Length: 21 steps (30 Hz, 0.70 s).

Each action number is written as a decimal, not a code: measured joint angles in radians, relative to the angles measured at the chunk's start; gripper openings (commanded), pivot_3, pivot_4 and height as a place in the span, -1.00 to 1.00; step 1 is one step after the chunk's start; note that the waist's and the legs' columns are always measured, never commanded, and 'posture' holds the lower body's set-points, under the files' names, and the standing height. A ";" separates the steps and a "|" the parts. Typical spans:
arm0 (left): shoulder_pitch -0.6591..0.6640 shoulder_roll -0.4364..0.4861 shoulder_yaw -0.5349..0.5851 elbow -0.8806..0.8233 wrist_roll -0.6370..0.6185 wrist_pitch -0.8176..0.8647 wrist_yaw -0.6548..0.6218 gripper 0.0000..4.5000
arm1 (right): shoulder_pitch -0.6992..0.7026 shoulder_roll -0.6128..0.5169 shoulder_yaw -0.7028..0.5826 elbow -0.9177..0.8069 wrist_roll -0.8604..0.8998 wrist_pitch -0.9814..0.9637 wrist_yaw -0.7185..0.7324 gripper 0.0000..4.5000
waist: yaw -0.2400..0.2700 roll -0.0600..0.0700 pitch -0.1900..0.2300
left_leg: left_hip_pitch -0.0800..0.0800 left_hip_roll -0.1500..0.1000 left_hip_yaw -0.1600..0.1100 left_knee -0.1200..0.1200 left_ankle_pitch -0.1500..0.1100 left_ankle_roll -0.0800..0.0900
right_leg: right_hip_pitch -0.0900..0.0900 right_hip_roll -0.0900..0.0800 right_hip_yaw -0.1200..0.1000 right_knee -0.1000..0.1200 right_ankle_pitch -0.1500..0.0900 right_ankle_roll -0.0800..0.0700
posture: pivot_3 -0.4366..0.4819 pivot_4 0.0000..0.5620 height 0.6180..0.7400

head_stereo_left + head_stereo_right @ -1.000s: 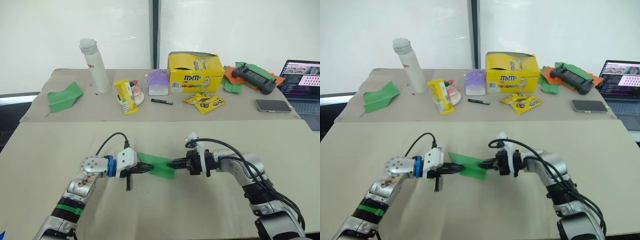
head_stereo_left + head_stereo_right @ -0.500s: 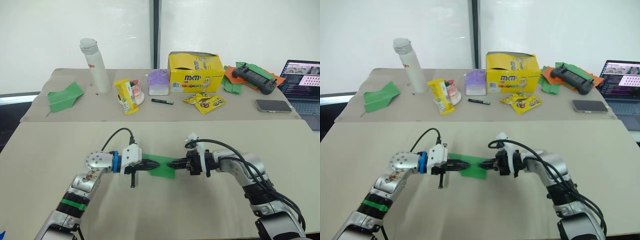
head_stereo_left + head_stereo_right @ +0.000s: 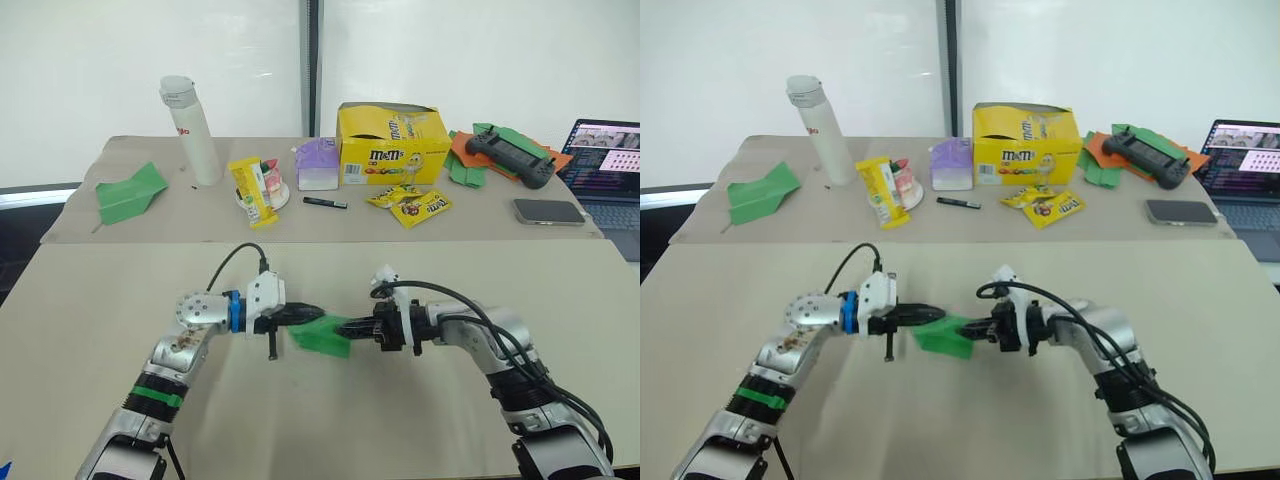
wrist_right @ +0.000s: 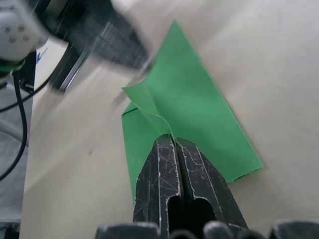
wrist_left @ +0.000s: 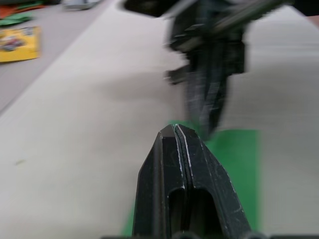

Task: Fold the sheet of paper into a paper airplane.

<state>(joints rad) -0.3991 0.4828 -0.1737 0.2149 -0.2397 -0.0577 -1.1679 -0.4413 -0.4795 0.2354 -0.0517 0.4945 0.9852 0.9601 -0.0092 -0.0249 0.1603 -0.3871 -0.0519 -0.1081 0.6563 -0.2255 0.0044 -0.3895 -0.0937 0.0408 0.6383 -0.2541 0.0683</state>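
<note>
The sheet of paper [image 3: 322,339] is a bright green creased wedge lying low over the near table, between my two grippers. My right gripper [image 3: 343,327] is shut on a raised fold at its right end; in the right wrist view the fingers [image 4: 159,169] pinch that fold of the paper [image 4: 199,114]. My left gripper [image 3: 312,312] is shut, its tip just above the paper's far left edge. In the left wrist view its fingers [image 5: 164,164] are pressed together with nothing seen between them, and the green paper [image 5: 239,164] lies beneath.
The back table holds a white bottle [image 3: 190,118], a separate green paper plane [image 3: 128,192], a yellow M&M's box [image 3: 390,145], snack packs [image 3: 408,205], a controller on green and orange scraps [image 3: 505,153], a phone [image 3: 546,211] and a laptop [image 3: 605,160].
My left gripper has moved right and slightly away from me, toward the right gripper. The paper's left end has drawn in, so it looks shorter. The right gripper has held still.
</note>
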 measured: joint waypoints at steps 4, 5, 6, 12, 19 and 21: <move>-0.052 0.046 0.020 0.152 0.042 -0.098 -0.011 -1.00 | 0.001 -0.015 0.016 -0.015 0.000 -0.004 0.005 -0.99 | -0.001 0.000 0.000 | 0.000 -0.002 0.000 -0.004 0.000 0.000 | -0.001 -0.002 0.000 -0.001 0.004 -0.006 | -0.05 -0.47 1.00; -0.059 0.052 0.022 0.180 0.045 -0.119 -0.024 -1.00 | 0.000 -0.020 0.021 -0.017 0.000 -0.005 0.008 -0.99 | 0.000 0.000 0.000 | 0.000 -0.002 0.000 -0.005 0.000 0.000 | -0.001 -0.002 0.000 -0.003 0.004 -0.006 | -0.05 -0.47 1.00; -0.062 0.053 0.021 0.200 0.048 -0.141 -0.038 -1.00 | 0.000 -0.022 0.022 -0.017 0.000 -0.005 0.011 -0.99 | 0.000 0.000 0.000 | 0.000 -0.002 0.000 -0.006 0.000 0.000 | 0.000 -0.001 -0.001 -0.006 0.004 -0.006 | -0.05 -0.47 1.00; -0.062 0.034 -0.027 0.232 0.069 -0.214 -0.119 -1.00 | 0.001 -0.064 0.048 -0.035 -0.001 -0.018 0.043 -0.99 | 0.005 0.000 0.000 | -0.002 -0.003 0.000 -0.007 0.000 0.000 | -0.001 -0.003 -0.001 -0.008 0.005 -0.006 | -0.05 -0.47 1.00; -0.046 0.022 -0.042 0.164 0.045 -0.173 -0.172 -1.00 | 0.031 -0.184 0.094 -0.092 -0.006 -0.067 0.157 -0.99 | 0.010 0.000 0.001 | -0.004 -0.003 0.001 -0.011 0.000 0.001 | -0.005 -0.003 -0.001 -0.009 0.005 -0.005 | -0.05 -0.47 1.00; -0.035 0.022 -0.042 0.132 0.037 -0.152 -0.182 -1.00 | 0.026 -0.181 0.100 -0.084 -0.012 -0.078 0.158 -0.99 | 0.008 0.000 0.001 | -0.004 -0.002 0.001 -0.011 0.000 0.001 | -0.005 -0.002 -0.001 -0.009 0.005 -0.005 | -0.05 -0.47 1.00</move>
<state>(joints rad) -0.4346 0.5053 -0.2158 0.3471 -0.2023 -0.2092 -1.3501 -0.4153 -0.6608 0.3358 -0.1360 0.4828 0.9074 1.1180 -0.0011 -0.0248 0.1612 -0.3909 -0.0539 -0.1075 0.6451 -0.2257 0.0050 -0.3942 -0.0955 0.0399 0.6296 -0.2490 0.0630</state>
